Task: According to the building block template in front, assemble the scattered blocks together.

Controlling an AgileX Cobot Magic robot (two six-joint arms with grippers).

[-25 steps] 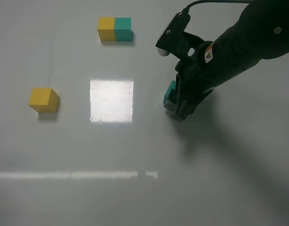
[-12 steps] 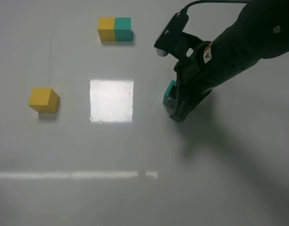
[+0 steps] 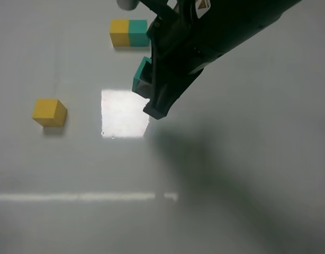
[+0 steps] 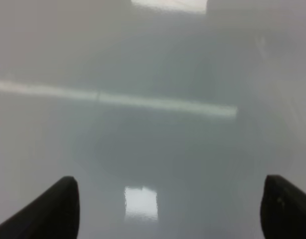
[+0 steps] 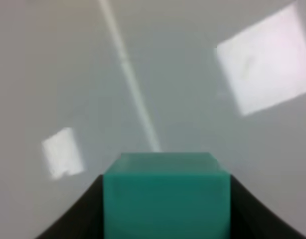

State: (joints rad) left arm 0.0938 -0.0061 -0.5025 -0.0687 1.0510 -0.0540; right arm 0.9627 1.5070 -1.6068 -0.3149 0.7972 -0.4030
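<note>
The building block template (image 3: 129, 33), a small fused yellow and teal bar, lies at the far middle of the table. The scattered yellow cube (image 3: 48, 112) sits alone at the left. My right gripper (image 3: 151, 92) is shut on the teal cube (image 3: 141, 78) and holds it high above the table, over the far right corner of the bright patch; the cube fills the lower middle of the right wrist view (image 5: 166, 196). My left gripper (image 4: 168, 211) is open and empty over bare table; it is out of the high view.
A bright square reflection (image 3: 125, 112) lies on the grey table (image 3: 247, 174) between the yellow cube and the right arm. A pale light streak (image 3: 83, 197) crosses the near part.
My right gripper has lifted the teal cube off the table and carried it up and to the left, toward the template. The yellow cube and template have not moved.
</note>
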